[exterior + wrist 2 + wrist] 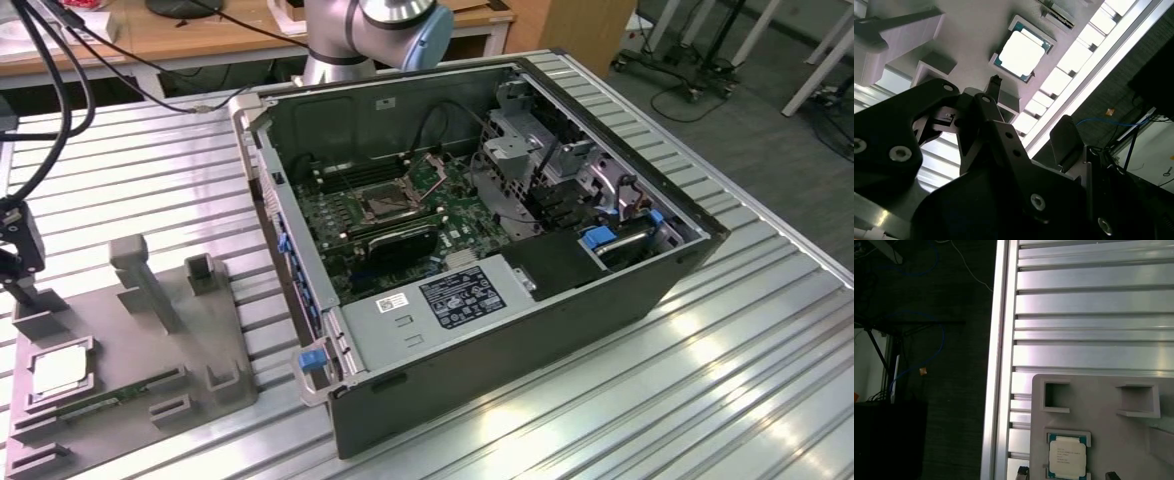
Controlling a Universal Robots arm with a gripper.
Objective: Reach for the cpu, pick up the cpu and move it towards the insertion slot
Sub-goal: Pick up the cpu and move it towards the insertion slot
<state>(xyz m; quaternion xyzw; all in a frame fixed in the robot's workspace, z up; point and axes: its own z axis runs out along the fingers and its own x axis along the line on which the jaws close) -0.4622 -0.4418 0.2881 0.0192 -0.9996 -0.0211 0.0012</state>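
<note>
The chip point(1067, 457) lies flat, silvery face up, in a shallow square pocket of the grey tray point(1104, 410), close to one edge of the tray. Nothing is holding it.

The gripper point(1030, 102) hangs over that same side of the tray. Its jaws are spread and grip nothing. In the first wrist view the two dark fingertips point(1023, 471) show on either side of the chip, set wider than the chip. In the second wrist view there is bare tray between the nearer fingertip and the chip, so the two are apart.

In the exterior view a long thin green memory stick point(114, 398) lies in another groove of the tray, just beside the chip's pocket. Blocky grey posts stand up from the rest of the tray.

The tray sits on a ribbed metal table point(747, 380), with its chip side near the table's edge (dark floor shows past that edge in both wrist views).

Just beside the tray, on the exterior view's right, an opened computer case point(534, 340) lies on its side. Inside it is a green circuit board point(461, 205), and on the board is the socket point(384, 205), a dark square in a silvery frame, well apart from the tray and the chip.

Beyond the case from the tray, the grey arm point(367, 30) rises from the table.
</note>
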